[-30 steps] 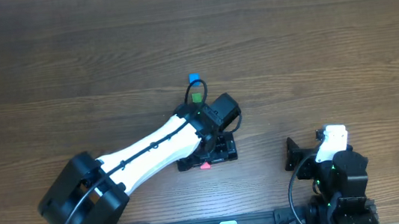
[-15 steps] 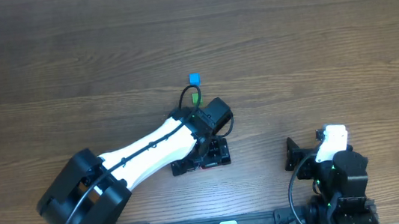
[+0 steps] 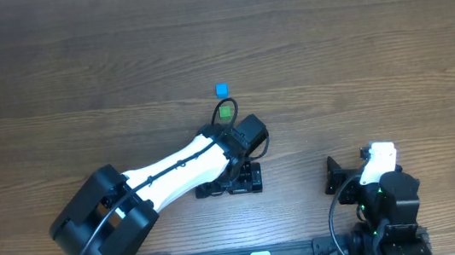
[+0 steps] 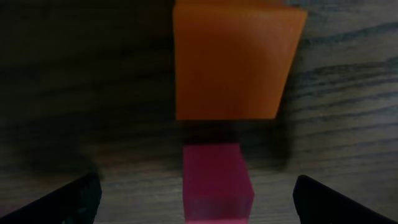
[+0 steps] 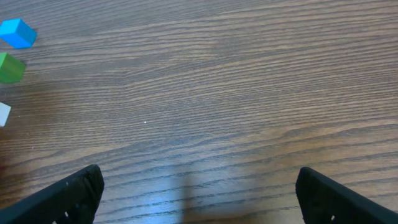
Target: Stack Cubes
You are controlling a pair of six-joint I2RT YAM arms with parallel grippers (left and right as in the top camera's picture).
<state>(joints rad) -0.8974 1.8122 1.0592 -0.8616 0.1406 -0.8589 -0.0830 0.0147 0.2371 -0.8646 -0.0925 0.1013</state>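
In the left wrist view a pink cube (image 4: 217,180) lies on the wood between the wide-apart fingers of my left gripper (image 4: 199,208), with a larger-looking orange cube (image 4: 231,59) just beyond it. The left gripper (image 3: 230,183) is open and hangs low over the table's near middle, covering both cubes from above. A blue cube (image 3: 221,89) and a green cube (image 3: 226,110) sit close together just beyond the arm; they also appear as the blue cube (image 5: 17,32) and green cube (image 5: 9,67). My right gripper (image 3: 334,175) rests open near its base, nothing between its fingers.
Bare wooden table (image 3: 355,44) stretches across the far side and both flanks. The left arm's white link (image 3: 172,170) runs diagonally from its base at the near left.
The left gripper has slid a little toward the near left; the pink cube that peeked out under it is now covered. The green cube is more exposed. The right arm stayed put.
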